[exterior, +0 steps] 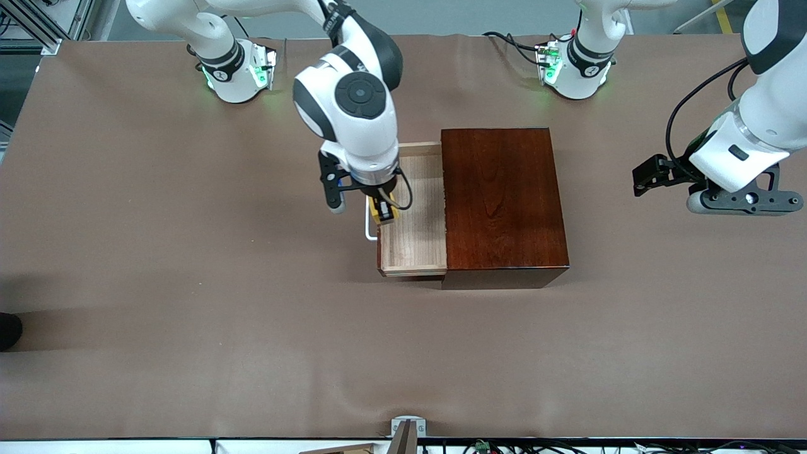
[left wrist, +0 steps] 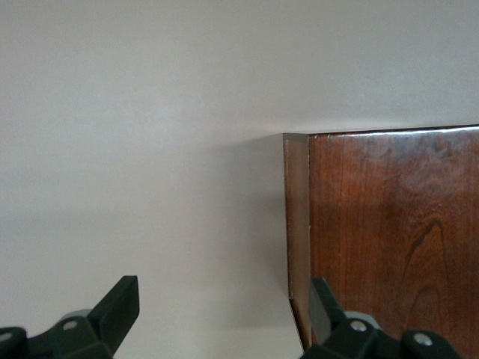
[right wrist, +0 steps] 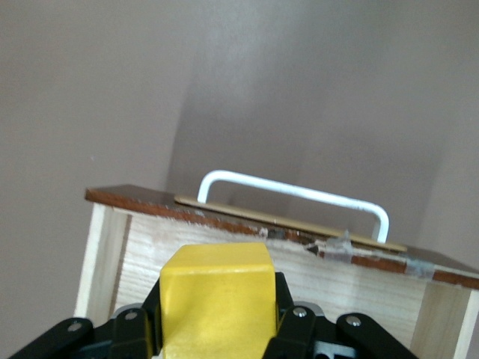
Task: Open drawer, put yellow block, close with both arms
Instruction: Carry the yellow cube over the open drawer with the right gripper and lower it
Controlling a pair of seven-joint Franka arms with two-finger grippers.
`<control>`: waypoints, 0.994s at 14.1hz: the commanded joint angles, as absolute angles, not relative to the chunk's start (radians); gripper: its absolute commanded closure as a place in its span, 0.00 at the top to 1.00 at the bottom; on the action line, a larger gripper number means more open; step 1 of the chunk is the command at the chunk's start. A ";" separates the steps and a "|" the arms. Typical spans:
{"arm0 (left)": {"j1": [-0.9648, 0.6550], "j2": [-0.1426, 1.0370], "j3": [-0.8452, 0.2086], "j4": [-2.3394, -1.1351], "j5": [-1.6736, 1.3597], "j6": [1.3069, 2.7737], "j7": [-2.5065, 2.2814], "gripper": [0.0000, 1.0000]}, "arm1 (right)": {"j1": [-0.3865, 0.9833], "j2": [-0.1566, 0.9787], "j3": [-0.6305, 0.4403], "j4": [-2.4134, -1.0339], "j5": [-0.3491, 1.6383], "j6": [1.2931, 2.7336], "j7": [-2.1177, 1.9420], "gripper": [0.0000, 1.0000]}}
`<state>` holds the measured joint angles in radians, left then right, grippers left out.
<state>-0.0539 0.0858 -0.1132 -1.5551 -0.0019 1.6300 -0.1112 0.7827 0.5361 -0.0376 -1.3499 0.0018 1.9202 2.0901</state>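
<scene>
block over the open drawer

one brown cloth-covered table, two white arms, one wooden box, one cube. the right gripper pinches the yellow block over the drawer, which is pulled out toward the right arm's end, white handle leading. the left gripper waits, fingers spread, by the box's corner.
</scene>
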 commanded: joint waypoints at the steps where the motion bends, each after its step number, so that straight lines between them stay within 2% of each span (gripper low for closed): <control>1: -0.054 0.061 -0.133 -1.575 -0.018 1.640 -0.106 1.00 | 0.808 0.603 -0.046 -1.276 0.005 1.919 2.149 0.00; 8: -0.051 0.063 -0.135 -1.577 -0.018 1.637 -0.106 1.00 | 0.836 0.669 -0.044 -1.273 0.014 1.983 2.229 0.00; 12: -0.051 0.064 -0.135 -1.575 -0.017 1.638 -0.107 1.00 | 0.854 0.695 -0.043 -1.273 0.012 1.985 2.284 0.05; 13: -0.049 0.066 -0.135 -1.575 -0.017 1.640 -0.110 1.00 | 0.854 0.702 -0.043 -1.273 0.012 1.985 2.292 0.23; 14: -0.051 0.066 -0.135 -1.575 -0.017 1.641 -0.110 1.00 | 0.857 0.706 -0.044 -1.275 0.012 1.994 2.293 0.77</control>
